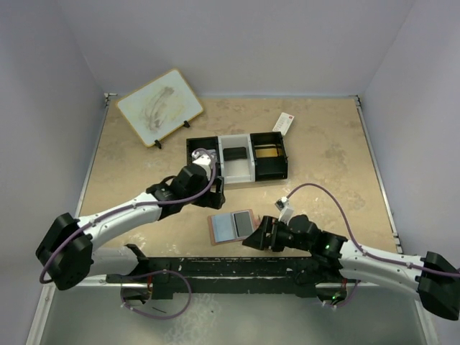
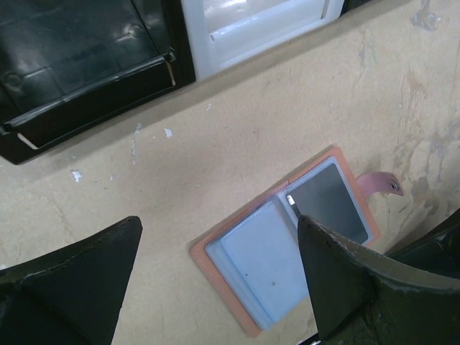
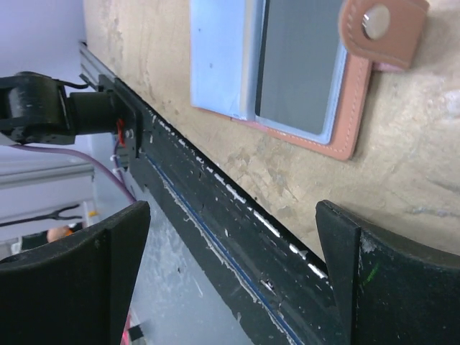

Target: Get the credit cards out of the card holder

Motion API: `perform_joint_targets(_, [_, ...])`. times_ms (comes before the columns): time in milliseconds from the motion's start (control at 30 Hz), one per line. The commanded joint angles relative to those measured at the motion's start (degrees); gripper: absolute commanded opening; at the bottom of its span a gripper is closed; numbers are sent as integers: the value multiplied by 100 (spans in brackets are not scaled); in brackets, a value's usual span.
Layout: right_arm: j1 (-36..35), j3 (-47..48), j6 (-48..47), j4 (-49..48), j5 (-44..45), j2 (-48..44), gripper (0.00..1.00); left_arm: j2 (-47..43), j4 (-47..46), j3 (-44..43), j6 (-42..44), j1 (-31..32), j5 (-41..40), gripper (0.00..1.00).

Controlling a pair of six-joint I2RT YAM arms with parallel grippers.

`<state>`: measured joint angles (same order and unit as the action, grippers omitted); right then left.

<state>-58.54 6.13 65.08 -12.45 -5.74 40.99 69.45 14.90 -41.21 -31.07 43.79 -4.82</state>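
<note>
Robot lab: white walls (image 1: 237,43) enclose the tabletop (image 1: 323,165).

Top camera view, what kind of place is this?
Probably a robot lab test cell: a left arm and right arm mounted at a tan table, plain pale walls boxing it in, and staged props, an open card holder and compartment tray.

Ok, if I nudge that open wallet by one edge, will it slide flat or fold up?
Probably slides: the wallet lies open and flat on the smooth table. It looks soft and hinged down the middle, so lifting one half would likely fold it shut. The glossy clear pockets may be slippery, and the strap looks floppy.
</note>
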Motion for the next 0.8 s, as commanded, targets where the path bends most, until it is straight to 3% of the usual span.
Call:
perform_joint_targets(0, [-13,-455,842,-627,-176,-459,98,347,-594,-28,-33,123,164,86])
perform_joint_targets(233, [-9,-397,909,-702,-70,-89,90,926,-907,-54,-27,262,426,85])
perform_joint_targets(433, [0,-14,1240,-464,48,1014,82,1266,-982,-52,-34,337,438,81])
perform_joint_targets(500, [56,-4,1242,-818,-49,1432,80,1261,-1033,18,-58,364,457,80])
perform_joint_targets(767, [1039,-46,1400,-1629,-603,2258,70,1242,-1250,486,-211,376,685,77])
